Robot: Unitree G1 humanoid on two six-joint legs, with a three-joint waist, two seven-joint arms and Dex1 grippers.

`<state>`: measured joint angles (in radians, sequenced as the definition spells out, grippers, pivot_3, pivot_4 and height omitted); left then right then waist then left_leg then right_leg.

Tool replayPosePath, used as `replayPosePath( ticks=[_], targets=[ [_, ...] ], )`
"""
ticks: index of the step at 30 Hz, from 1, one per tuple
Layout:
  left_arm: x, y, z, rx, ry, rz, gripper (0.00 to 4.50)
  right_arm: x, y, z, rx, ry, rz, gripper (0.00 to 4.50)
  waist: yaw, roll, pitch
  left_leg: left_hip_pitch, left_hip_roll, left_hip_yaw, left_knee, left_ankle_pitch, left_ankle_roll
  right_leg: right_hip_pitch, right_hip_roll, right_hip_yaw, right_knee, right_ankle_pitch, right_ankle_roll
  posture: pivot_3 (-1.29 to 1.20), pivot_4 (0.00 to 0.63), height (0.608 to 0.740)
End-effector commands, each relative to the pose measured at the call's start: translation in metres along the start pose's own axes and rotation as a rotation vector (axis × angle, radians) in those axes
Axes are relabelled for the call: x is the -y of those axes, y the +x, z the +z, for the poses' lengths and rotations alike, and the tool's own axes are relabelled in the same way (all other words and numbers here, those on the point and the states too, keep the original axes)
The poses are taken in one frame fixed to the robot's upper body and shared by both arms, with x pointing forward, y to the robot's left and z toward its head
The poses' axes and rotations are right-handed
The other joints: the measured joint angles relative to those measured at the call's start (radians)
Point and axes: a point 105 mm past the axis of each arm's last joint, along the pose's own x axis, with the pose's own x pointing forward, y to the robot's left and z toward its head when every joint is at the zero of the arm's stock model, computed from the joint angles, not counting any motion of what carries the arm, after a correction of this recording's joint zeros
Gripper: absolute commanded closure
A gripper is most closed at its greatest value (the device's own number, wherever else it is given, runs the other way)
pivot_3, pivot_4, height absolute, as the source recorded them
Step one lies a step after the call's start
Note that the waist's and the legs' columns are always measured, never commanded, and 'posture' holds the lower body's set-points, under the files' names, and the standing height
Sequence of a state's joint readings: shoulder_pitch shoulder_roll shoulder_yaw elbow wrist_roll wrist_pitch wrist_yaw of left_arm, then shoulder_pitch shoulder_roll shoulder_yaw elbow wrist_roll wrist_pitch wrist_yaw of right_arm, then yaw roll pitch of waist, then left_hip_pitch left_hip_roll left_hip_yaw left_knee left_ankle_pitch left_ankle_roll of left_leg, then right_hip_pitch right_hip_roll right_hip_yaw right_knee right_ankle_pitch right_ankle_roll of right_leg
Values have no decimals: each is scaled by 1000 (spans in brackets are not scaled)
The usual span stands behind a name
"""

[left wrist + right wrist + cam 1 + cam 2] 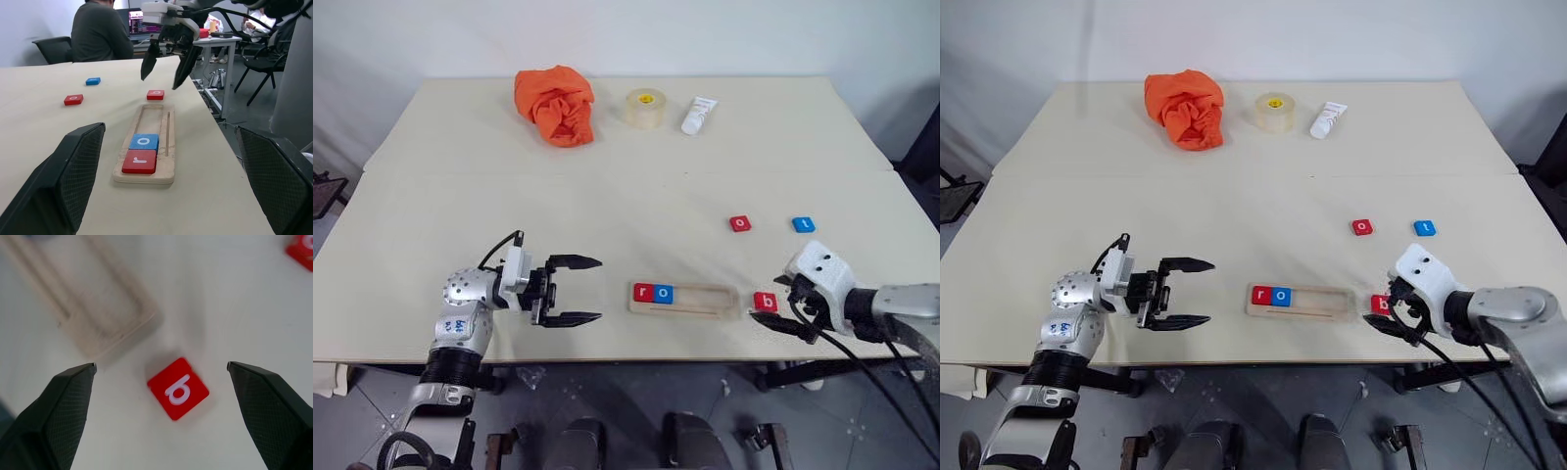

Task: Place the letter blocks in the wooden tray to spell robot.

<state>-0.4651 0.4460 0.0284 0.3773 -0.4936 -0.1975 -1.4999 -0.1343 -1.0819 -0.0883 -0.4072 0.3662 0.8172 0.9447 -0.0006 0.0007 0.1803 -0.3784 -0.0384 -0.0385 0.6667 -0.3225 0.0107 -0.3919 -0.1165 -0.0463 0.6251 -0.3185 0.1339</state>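
red b block (pixel 178 388) lies flat on the table near its front edge, just past the tray's (pixel 700 309) right end, directly under the right end effector (pixel 161 374), which is wide open and empty. left end effector (pixel 574 291) is open too, farther away.

Office or lab: person (pixel 100 29) at monitor (pixel 139 22), desks, office chairs (pixel 55 49).
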Motion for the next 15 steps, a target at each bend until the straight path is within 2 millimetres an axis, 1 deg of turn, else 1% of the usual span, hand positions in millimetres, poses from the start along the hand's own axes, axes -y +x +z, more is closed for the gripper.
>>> replayPosePath(
  ticks=[1, 4, 7, 12, 15],
  targets=[
    [2, 1, 3, 7, 26, -33, 0, 9, 0, -12, -60, -122, 93, 20, 0, 0, 0, 0, 0, 0, 0, 0, 0, 0, 0, 0, 0, 0, 0, 0, 150, 740],
    [3, 2, 3, 9, 28, -32, 0, 21, 5, -21, -84, -170, 100, 20, -1, 0, 0, 0, 0, 0, 1, 0, 0, 0, 0, 0, -1, 0, 0, 0, 150, 740],
    [4, 3, 3, 12, 31, -28, 0, 32, 14, -19, -64, -200, 100, 20, -3, 0, 0, 0, 0, 1, 1, 0, -1, 0, 0, 0, -2, 0, 0, 0, 150, 740],
    [4, 2, 3, 11, 34, -22, 0, 36, 20, -14, -38, -246, 126, 20, 0, 0, 0, 0, 1, 0, 2, 1, -2, 0, -1, -1, -3, 0, 0, 0, 150, 740],
    [4, 2, 4, 17, 37, -11, 0, 37, 23, -19, -71, -234, 140, 20, 0, 0, 0, 0, 1, 0, 4, 1, -2, 0, -1, -1, -3, 0, 0, 0, 150, 740]
  ],
)
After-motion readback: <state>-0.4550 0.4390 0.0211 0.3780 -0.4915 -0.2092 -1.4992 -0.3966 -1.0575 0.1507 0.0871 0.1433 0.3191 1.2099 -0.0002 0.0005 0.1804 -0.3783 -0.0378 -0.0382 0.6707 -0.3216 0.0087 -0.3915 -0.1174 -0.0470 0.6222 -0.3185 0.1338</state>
